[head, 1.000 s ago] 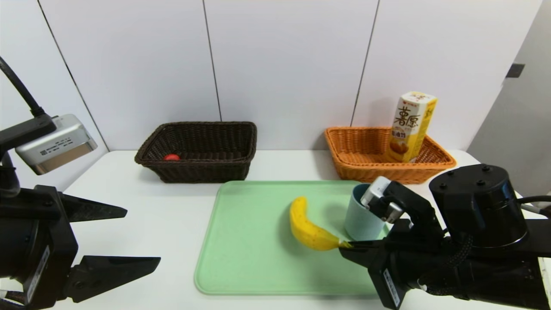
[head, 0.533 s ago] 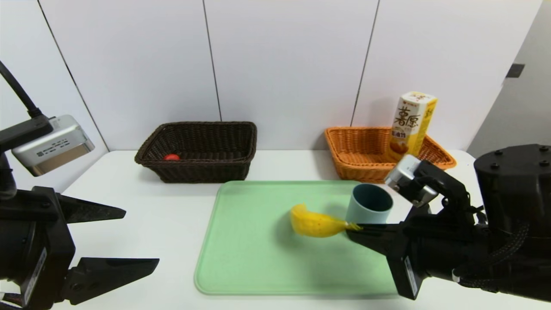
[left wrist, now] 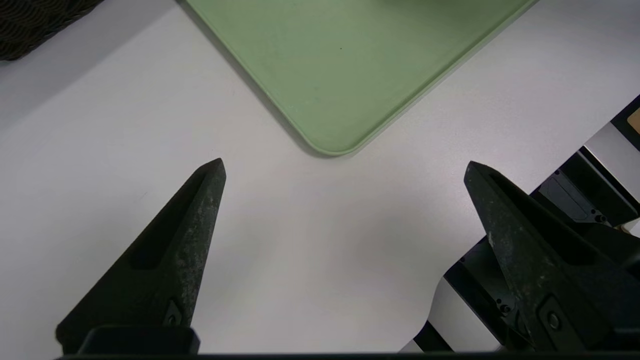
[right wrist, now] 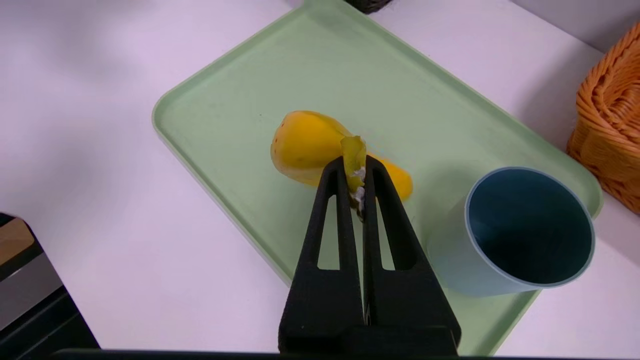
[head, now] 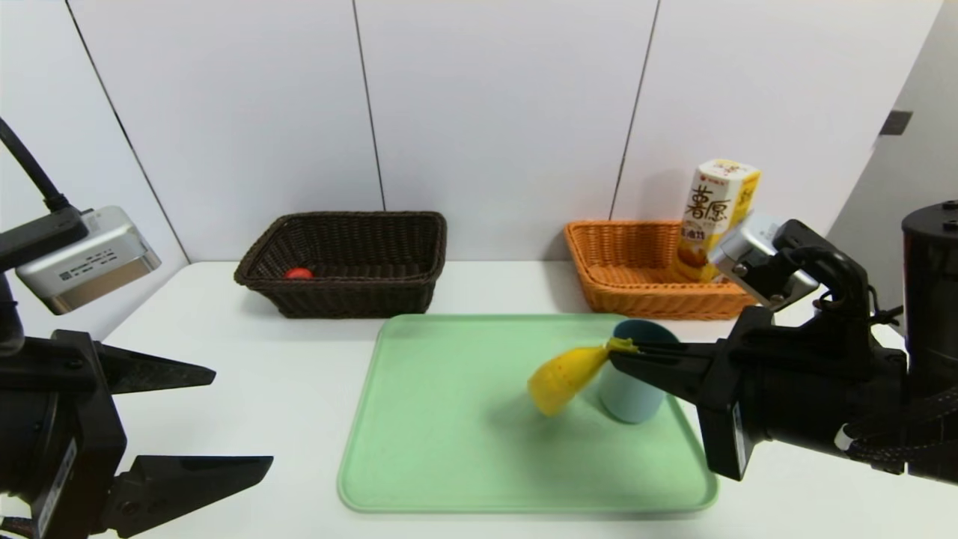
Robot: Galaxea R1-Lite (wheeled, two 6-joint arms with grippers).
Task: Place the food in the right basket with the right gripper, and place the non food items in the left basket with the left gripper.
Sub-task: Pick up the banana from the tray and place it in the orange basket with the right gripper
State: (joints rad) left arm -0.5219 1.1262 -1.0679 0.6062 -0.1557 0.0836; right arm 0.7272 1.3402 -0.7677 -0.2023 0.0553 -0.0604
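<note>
snack box: large brown chinese characters, chip picture, white over yellow; stands in orange wicker basket at 2 o'clock. white tabletop, white panelled wall behind. right pincer clamped on banana stem, fruit hanging above smooth green tray, beside grey-blue cup. dark wicker basket at 11 o'clock holds red duck. left pincer spread wide at 8 o'clock.

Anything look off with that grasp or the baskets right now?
The right gripper pinches the banana only by its stem, so it dangles over the green tray. The snack box leans tilted in the orange basket.
</note>
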